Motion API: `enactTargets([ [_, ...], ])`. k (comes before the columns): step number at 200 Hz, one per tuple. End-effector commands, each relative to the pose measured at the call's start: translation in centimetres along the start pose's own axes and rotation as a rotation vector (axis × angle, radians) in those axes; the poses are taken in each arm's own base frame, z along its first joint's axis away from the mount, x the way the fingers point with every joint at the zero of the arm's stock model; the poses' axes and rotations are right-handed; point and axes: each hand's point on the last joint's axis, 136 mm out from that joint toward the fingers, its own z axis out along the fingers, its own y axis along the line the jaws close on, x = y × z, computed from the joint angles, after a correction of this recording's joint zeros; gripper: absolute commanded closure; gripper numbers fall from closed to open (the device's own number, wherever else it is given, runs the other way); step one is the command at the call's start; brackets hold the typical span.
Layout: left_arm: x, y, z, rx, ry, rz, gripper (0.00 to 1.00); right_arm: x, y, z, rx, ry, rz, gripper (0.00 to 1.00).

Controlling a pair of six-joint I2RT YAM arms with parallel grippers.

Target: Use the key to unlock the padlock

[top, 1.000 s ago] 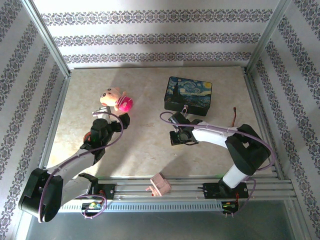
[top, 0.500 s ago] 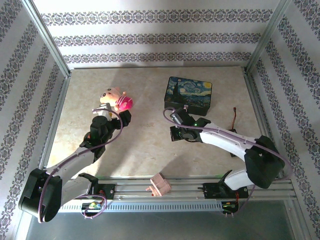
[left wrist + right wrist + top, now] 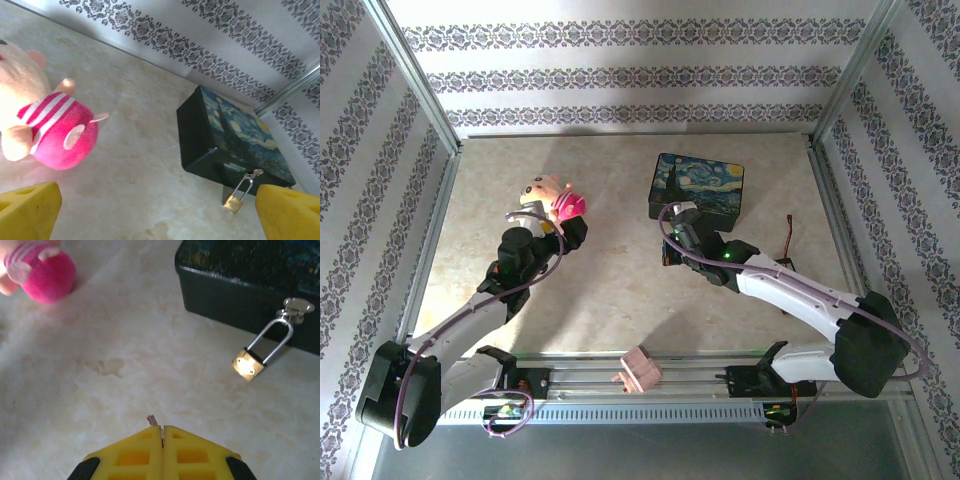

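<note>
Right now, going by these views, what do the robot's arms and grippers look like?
The left arm and right arm have white link shells and black joints, each trailed by a looping purple cable. The left gripper and right gripper have yellow wedge-shaped fingers; the right's show square recesses.

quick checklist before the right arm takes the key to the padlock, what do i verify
1. Grip on key by right gripper: ok, the tip pokes out between shut fingers.
2. View of padlock: ok, it hangs from the latch of the box.
3. Tip lined up with padlock: not ok, padlock lies up and right of it.
4. Keyhole facing the key: cannot tell.
5. Steadying by left gripper: not ok, open and apart from padlock.
6. Path: ok, bare table between; plush toy far left.
</note>
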Motion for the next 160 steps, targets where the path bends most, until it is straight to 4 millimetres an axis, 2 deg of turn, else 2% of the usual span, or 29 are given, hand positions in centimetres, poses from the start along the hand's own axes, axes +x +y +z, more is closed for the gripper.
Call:
enactTargets([
  [1,-0.3,-1.7,0.2,0.053,0.028,-0.085,0.01,-1.7,0.5,-0.4,-0.015,-0.110,0.021,1.00],
  [73,0.6,-3.9,1.7,0.174,0.104,-0.264,0.09,-3.0,1.0,-0.8,-0.064,-0.201,0.039,1.00],
  [109,1.2,-5.8,2.9,0.292,0.157,-0.348,0.18,-3.3,1.6,-0.9,-0.104,-0.234,0.063,1.00],
  [160,4.1,-8.8,4.1,0.394,0.285,-0.354,0.27,-3.9,2.2,-1.0,-0.141,-0.263,0.099,1.00],
])
